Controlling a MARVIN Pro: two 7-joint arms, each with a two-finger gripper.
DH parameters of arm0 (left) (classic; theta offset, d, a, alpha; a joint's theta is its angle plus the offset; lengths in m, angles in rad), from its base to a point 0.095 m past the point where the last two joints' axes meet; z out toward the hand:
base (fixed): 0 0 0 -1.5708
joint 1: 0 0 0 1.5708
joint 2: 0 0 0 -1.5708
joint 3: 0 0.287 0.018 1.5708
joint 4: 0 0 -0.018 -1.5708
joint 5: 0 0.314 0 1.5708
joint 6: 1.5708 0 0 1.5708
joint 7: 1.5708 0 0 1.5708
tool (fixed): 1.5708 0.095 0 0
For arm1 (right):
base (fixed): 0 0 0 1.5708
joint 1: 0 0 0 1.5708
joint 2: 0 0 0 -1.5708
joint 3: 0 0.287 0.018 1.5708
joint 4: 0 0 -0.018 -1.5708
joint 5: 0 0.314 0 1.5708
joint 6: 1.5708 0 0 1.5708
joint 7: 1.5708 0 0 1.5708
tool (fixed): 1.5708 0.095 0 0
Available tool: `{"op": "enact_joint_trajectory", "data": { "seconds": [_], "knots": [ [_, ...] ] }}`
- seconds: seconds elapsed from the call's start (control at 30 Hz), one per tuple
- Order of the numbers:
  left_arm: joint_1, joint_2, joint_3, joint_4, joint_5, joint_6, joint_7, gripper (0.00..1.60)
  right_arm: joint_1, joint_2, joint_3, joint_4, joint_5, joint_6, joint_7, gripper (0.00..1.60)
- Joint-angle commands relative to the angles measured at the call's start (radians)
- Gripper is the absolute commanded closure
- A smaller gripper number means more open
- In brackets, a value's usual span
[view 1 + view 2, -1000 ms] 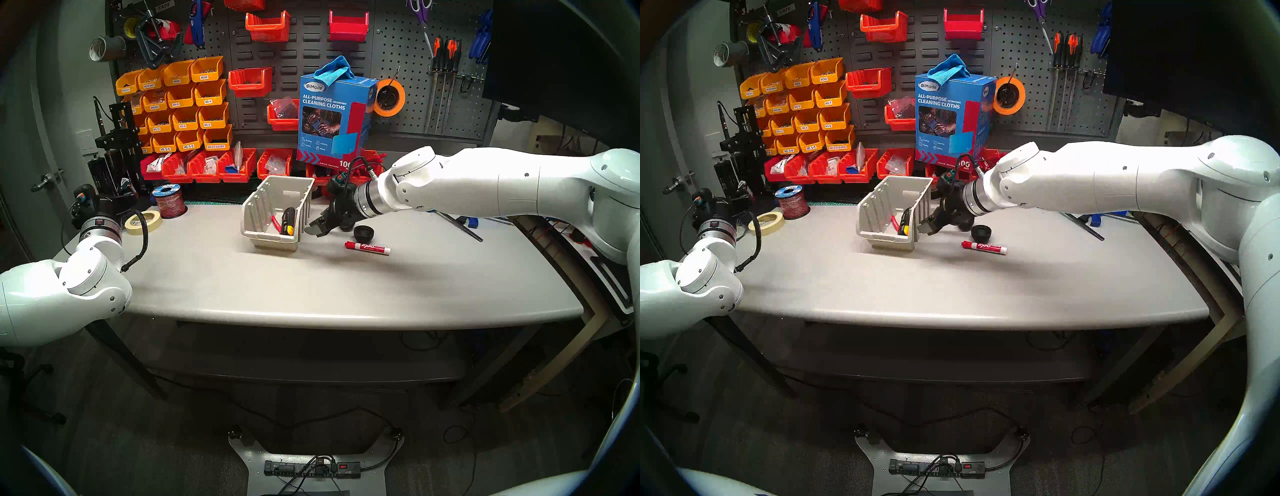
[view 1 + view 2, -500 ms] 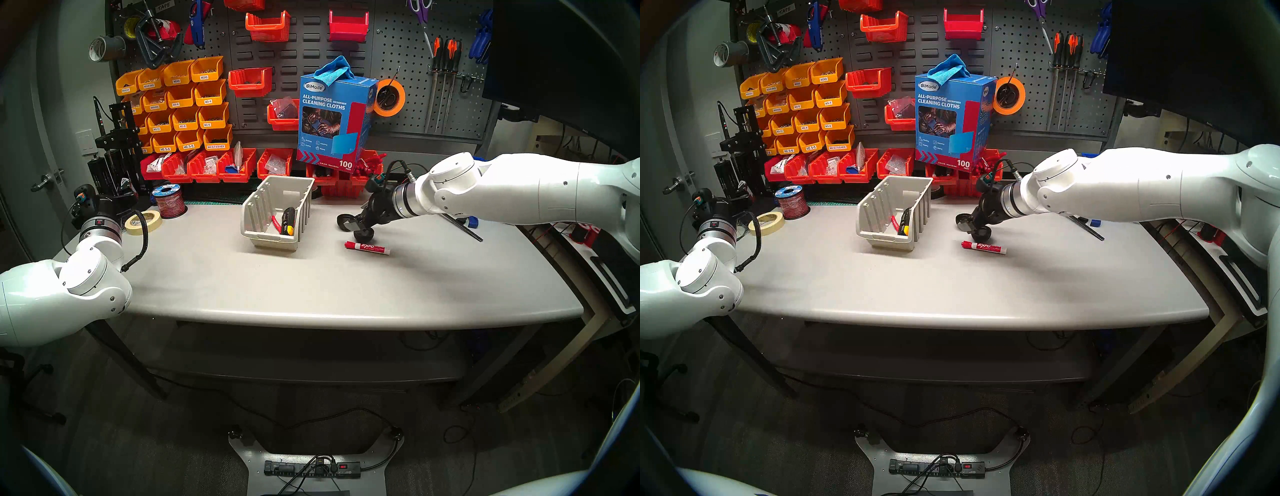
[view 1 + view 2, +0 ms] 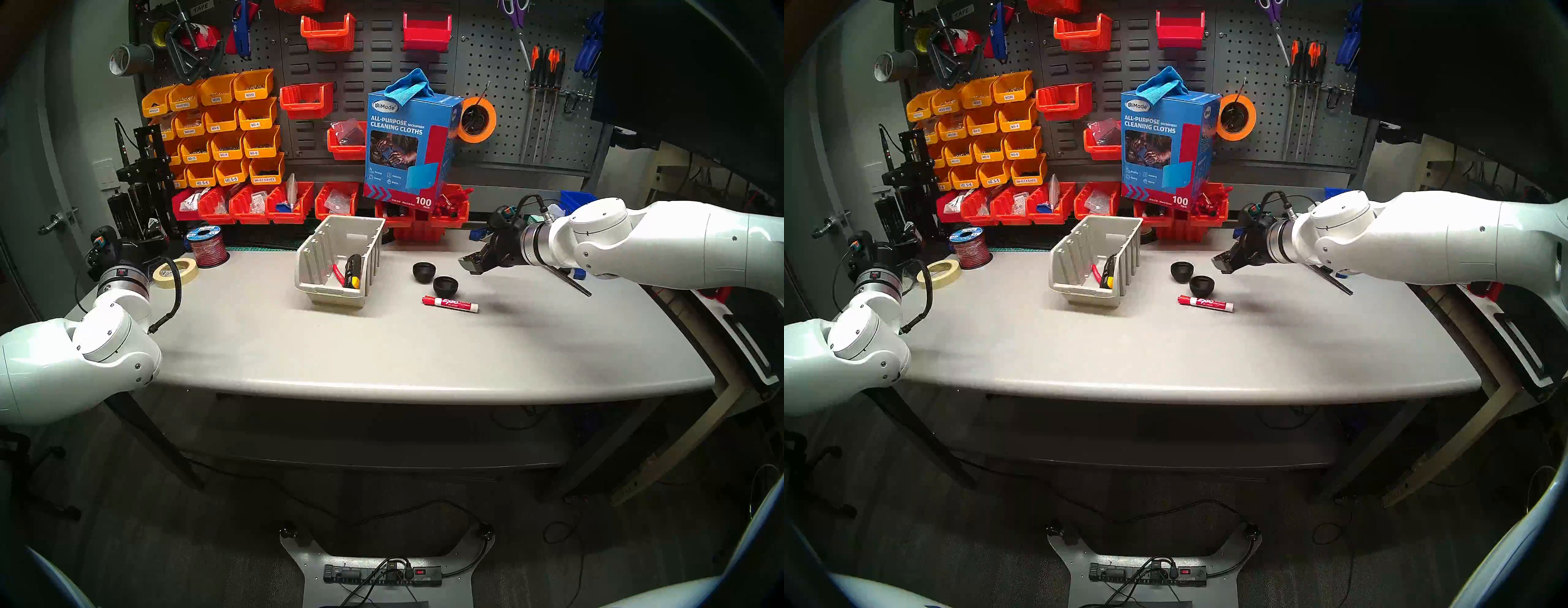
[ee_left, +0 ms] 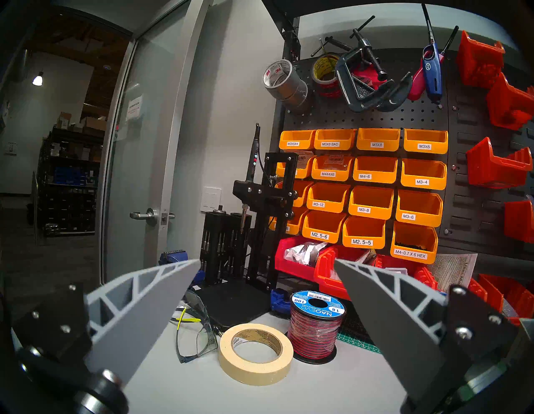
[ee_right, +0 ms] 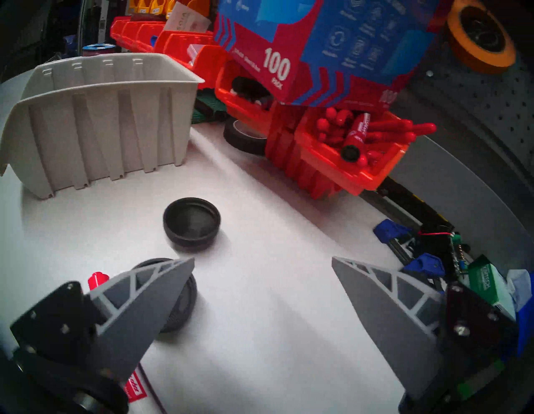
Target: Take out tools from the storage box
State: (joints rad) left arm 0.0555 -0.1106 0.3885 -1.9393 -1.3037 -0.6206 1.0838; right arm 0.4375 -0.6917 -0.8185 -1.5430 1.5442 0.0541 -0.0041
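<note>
Progress on emptying the beige storage box point(image 3: 335, 263) looks to us a little past halfway. Three things already lie out on the table point(image 3: 382, 352): two small black round cups point(image 3: 424, 272) and point(image 3: 445, 285), sitting close together, and a red-capped white Expo marker point(image 3: 449, 303) lying flat just in front of them. Two tools remain inside the box, leaning side by side against its floor and right wall: a long black tool with yellow marks point(image 3: 353, 271) and, to its left, a slim red-handled tool point(image 3: 338, 274). We judge those two are what is left to lift out. Our right gripper point(image 3: 474, 266) hangs above the table with its jaws spread wide and nothing between them; it touches nothing. Relative to it, the nearer cup sits just to its left and slightly lower, the marker lies below and to its left, and the storage box stands well apart on the far side of the cups. From the right wrist camera, one cup point(image 5: 191, 224) lies ahead of the open fingers and the other is partly hidden behind the left finger point(image 5: 141, 312). Our left gripper point(image 4: 267, 292) is parked well off at the table's left end, jaws also wide apart and empty, facing a roll of masking tape point(image 4: 255, 352) and a spool of red wire point(image 4: 316, 326).
</note>
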Motion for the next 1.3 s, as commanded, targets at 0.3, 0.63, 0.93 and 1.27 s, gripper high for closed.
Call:
{"op": "enact_joint_trajectory", "data": {
  "seconds": [0.3,0.63,0.93,1.27],
  "knots": [
    [-0.024,0.005,-0.022,0.004,0.029,-0.018,-0.021,0.0,-0.136,0.082,-0.067,-0.201,-0.011,-0.269,-0.226,0.0],
    [-0.065,-0.005,-0.07,0.044,0.059,-0.051,-0.101,0.0,-0.249,-0.038,-0.112,-0.15,0.021,-0.43,-0.283,0.0],
    [-0.089,-0.054,-0.106,0.054,0.078,-0.075,-0.257,0.0,-0.336,-0.113,-0.11,-0.075,0.05,-0.572,-0.323,0.0],
    [-0.091,-0.067,-0.111,0.039,0.08,-0.106,-0.444,0.0,-0.426,-0.175,-0.093,0.002,0.065,-0.717,-0.359,0.0]
  ]
}}
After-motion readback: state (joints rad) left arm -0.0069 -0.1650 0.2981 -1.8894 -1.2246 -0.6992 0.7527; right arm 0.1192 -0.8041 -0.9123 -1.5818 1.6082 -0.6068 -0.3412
